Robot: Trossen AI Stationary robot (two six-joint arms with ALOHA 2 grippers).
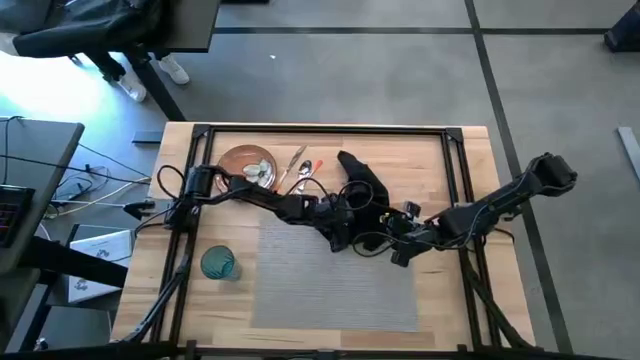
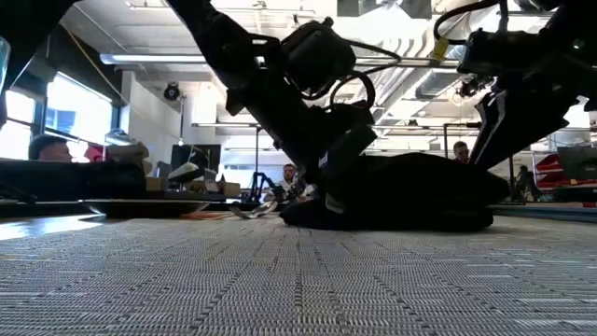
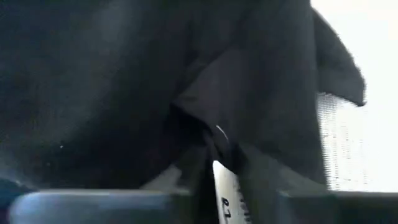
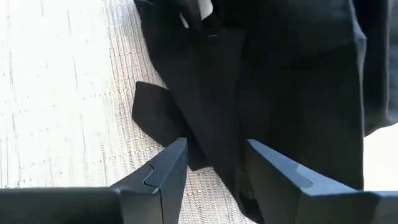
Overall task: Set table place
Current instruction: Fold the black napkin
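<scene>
A black cloth napkin (image 1: 362, 180) lies crumpled from the bare wood onto the far edge of the grey placemat (image 1: 330, 280). My left gripper (image 1: 342, 232) is down in the napkin's left part, shut on cloth. My right gripper (image 4: 214, 171) is open low over the mat beside it. A fold of the napkin (image 4: 280, 93) lies between its fingers, and I cannot tell whether they touch it. On the wood at the far left are the orange-brown plate (image 1: 248, 165) and the orange-handled cutlery (image 1: 300, 172). The teal glass (image 1: 218, 263) stands left of the mat. My left gripper has the napkin pinched between its fingers at a bunched fold (image 3: 205, 134) on the cloth's left side. The fingers come slanting down from the table's left. Dark cloth covers them, so whether they hold one layer or several does not show. The rest of the napkin (image 2: 401, 201) lies heaped on the mat.
The table's black frame bars (image 1: 455, 180) run along the wood on both sides. The near half of the placemat (image 2: 298, 280) is bare weave. People sit at desks in the room beyond the table's far edge.
</scene>
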